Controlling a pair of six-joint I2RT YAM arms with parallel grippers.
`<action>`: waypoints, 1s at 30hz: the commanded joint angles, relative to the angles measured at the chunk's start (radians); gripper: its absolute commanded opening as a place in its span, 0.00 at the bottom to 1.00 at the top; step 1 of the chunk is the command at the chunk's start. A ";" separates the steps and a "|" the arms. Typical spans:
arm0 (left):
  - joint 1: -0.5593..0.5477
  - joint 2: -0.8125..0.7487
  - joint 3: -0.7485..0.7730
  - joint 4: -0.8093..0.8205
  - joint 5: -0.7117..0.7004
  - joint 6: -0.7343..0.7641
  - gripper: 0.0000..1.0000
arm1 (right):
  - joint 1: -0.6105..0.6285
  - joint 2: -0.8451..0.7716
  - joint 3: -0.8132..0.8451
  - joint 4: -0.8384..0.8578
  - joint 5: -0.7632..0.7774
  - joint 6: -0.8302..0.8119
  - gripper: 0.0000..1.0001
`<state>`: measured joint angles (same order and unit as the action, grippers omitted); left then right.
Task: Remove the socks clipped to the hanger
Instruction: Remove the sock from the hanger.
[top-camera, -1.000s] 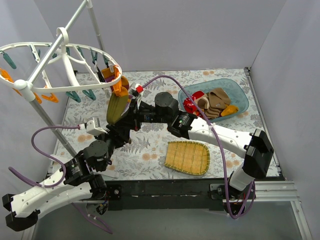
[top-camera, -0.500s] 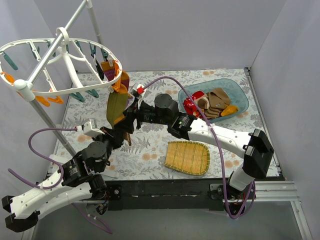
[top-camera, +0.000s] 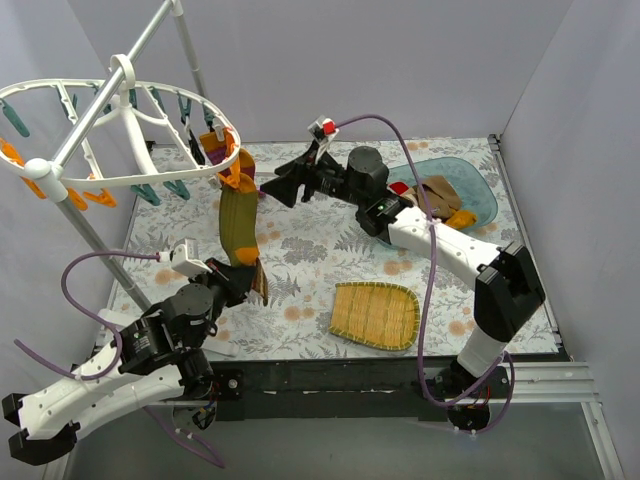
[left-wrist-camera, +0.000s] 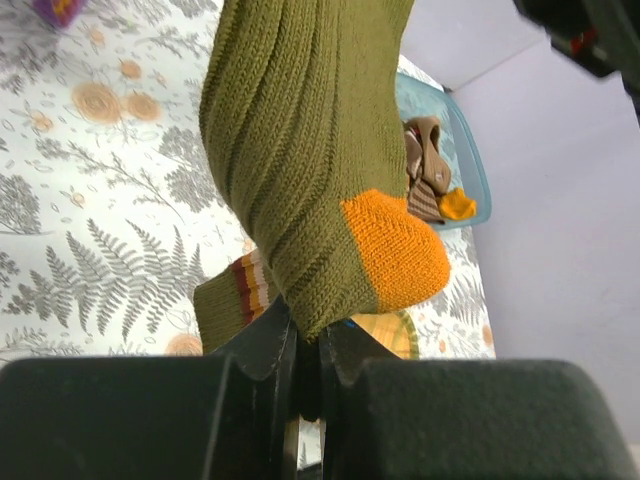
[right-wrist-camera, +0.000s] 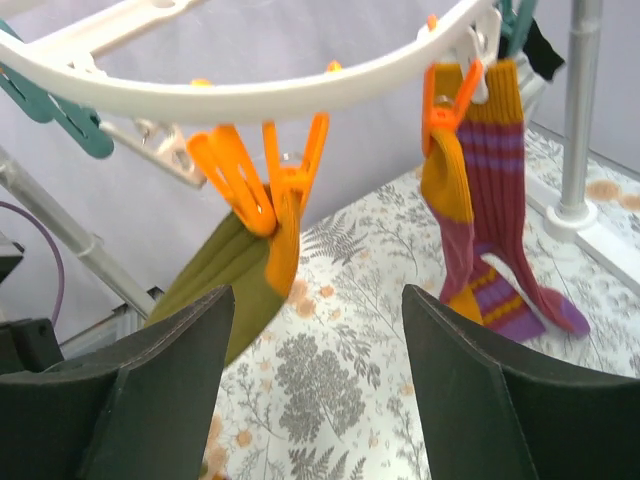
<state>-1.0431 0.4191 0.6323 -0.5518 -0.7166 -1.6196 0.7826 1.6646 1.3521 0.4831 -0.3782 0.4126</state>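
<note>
My left claw (left-wrist-camera: 308, 345) is clamped on the olive-green sock (left-wrist-camera: 300, 150) near its orange toe. The sock hangs from an orange clip (right-wrist-camera: 290, 185) on the white hanger (right-wrist-camera: 250, 95). My right claw (right-wrist-camera: 318, 300) is spread apart just beside that clip, holding nothing. More socks (top-camera: 432, 200) lie in the blue tray (top-camera: 485, 195) on the desk (top-camera: 310, 270).

The right gripper (top-camera: 276, 190) is letting go of the olive sock (top-camera: 238, 222), its jaws now spread wide with nothing between them, and its arm is lifting back and away. The left gripper (top-camera: 252, 278), open a second ago, is now pinching the sock's lower end. The sock is stretching out longer and straighter below its orange clip (right-wrist-camera: 270, 190).
</note>
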 joint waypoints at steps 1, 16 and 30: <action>0.000 -0.008 0.064 -0.068 0.078 -0.057 0.00 | 0.006 0.076 0.137 0.094 -0.068 0.025 0.75; 0.000 0.015 0.110 -0.120 0.088 -0.068 0.00 | 0.004 0.279 0.341 0.166 -0.088 0.123 0.74; 0.000 0.027 0.104 -0.102 0.088 -0.059 0.00 | 0.029 0.325 0.403 0.187 -0.073 0.167 0.72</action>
<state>-1.0431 0.4404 0.7082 -0.6537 -0.6376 -1.6840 0.7929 1.9747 1.6924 0.6308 -0.4564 0.5697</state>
